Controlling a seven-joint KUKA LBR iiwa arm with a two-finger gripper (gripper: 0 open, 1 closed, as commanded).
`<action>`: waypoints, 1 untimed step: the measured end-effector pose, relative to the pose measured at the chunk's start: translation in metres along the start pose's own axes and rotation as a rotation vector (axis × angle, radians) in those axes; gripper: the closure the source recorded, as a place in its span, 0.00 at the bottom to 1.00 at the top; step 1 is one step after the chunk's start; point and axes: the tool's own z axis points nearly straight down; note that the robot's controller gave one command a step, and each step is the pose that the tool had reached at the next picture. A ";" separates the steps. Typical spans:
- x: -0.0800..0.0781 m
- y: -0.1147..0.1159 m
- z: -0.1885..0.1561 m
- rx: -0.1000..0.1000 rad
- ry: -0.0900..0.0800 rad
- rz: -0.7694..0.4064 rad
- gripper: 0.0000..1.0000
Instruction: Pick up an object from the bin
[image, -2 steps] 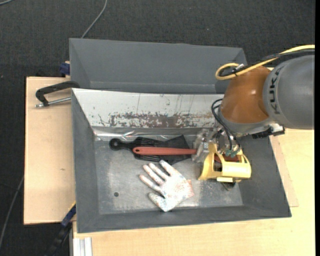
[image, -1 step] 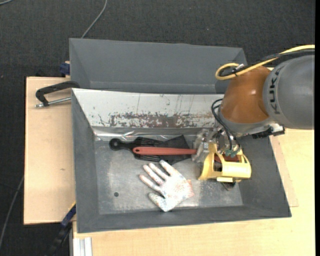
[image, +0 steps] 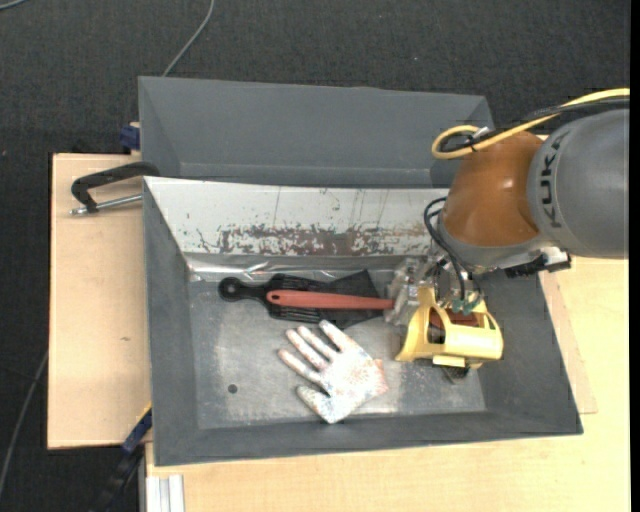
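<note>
Yellow plastic piece (image: 458, 340) on the right is part of the gripper (image: 412, 300), low beside the red-handled tool (image: 320, 299). Grip state: cannot tell. Likely grasp stage; next needs firm closure, then lift.

The grey arm (image: 592, 185) bears KUKA lettering, a rounded orange wrist cover (image: 490, 200) and a yellow cable (image: 462, 138).
</note>
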 end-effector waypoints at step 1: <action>0.002 0.000 -0.018 0.001 0.007 -0.001 1.00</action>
